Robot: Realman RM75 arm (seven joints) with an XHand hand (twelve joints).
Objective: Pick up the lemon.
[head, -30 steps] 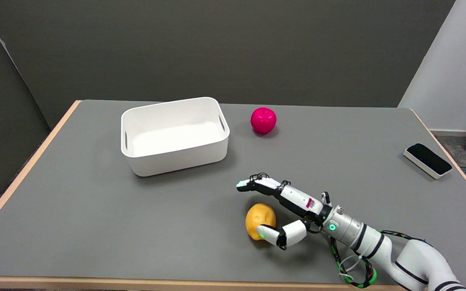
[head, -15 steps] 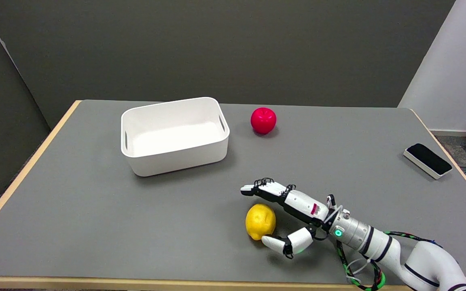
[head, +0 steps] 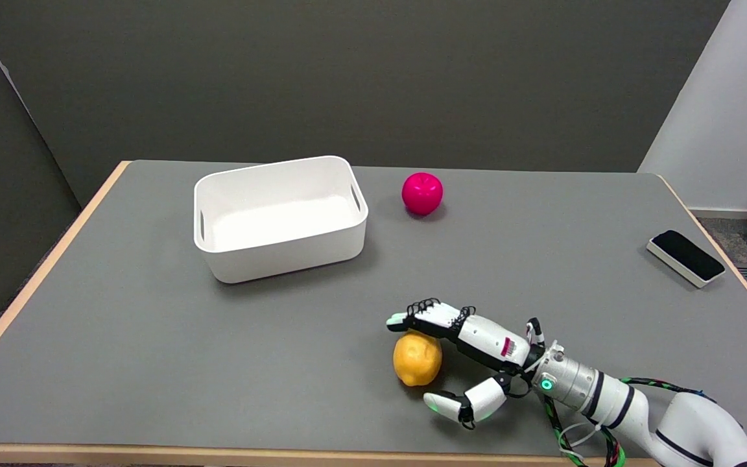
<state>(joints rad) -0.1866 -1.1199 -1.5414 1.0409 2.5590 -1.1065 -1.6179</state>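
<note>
A yellow lemon (head: 417,359) lies on the grey table (head: 153,337) near its front edge. My right hand (head: 471,353) sits low beside it, reaching in from the lower right. Its fingers (head: 426,317) stretch over the lemon's far top side, close to or touching it. The thumb (head: 461,405) lies on the near side, spread apart from the fruit. The hand is open around the lemon and holds nothing.
A white bin (head: 279,215) with handle slots stands at the back left. A pink apple-shaped ball (head: 422,192) sits behind, right of the bin. A black-and-white flat device (head: 685,257) lies by the right edge.
The hand has lowered and drawn toward the near edge. The thumb, which touched the lemon's near side a second ago, has come away. The lemon has stayed put.
</note>
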